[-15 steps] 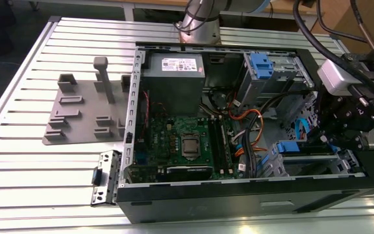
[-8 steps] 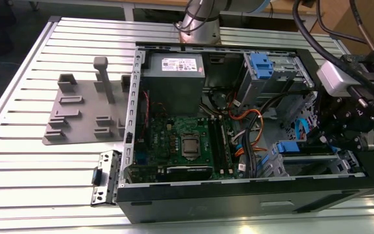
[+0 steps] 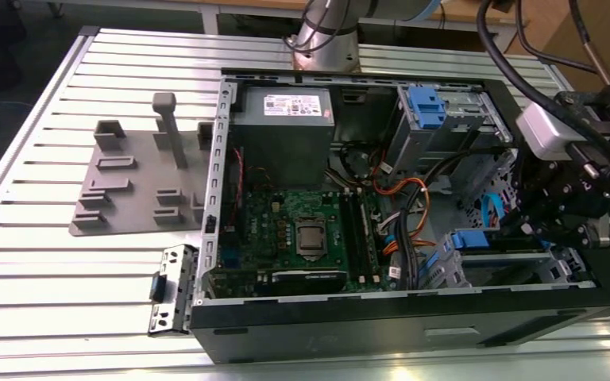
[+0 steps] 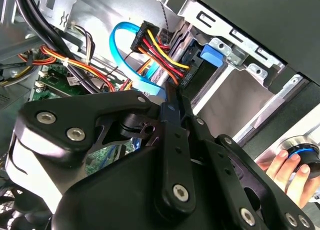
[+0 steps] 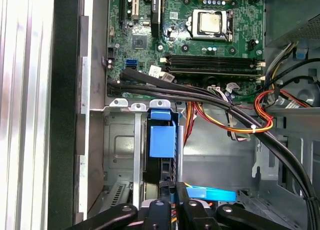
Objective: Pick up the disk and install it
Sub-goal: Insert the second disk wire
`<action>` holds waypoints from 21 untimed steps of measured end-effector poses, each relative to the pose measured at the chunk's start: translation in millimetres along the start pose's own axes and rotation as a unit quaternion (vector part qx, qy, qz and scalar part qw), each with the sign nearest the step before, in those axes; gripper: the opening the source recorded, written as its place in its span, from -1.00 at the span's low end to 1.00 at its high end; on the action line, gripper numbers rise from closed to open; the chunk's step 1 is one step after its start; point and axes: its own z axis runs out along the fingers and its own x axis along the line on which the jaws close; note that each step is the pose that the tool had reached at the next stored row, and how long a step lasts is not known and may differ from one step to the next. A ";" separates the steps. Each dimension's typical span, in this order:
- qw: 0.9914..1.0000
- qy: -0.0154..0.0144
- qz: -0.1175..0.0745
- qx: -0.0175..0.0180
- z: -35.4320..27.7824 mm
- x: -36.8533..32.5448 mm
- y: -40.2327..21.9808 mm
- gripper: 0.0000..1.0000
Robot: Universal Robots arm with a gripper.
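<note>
The open computer case (image 3: pixel 411 317), black-framed sheet metal, lies on a ribbed aluminium table (image 3: pixel 29 262), its green motherboard (image 3: pixel 295 230) exposed. The black gripper (image 5: pixel 172 202) hangs over the grey drive cage (image 5: pixel 120 140), fingers drawn close together around the upper edge of the disk (image 5: pixel 162 140), which stands on edge in that bay (blue plastic rail showing, body mostly hidden). Red, yellow and black cables (image 5: pixel 240 122) cross nearby.

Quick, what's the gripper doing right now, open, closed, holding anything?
Gripper: shut on the blue-railed silver rectangular disk, standing edge-up in the grey metal drive cage.
</note>
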 end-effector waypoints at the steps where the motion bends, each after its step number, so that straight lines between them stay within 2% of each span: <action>1: 1.000 0.000 0.000 0.000 0.0 0.2 0.0 -0.68; 6: 1.000 0.000 0.000 0.000 0.2 1.1 0.0 -0.68; 11: 1.000 0.001 0.000 0.000 2.9 1.7 0.0 -0.68; 20: 1.000 0.000 0.000 0.000 5.2 1.9 -0.1 -0.68; 21: 1.000 -0.001 0.000 0.000 6.0 1.8 -0.1 -0.65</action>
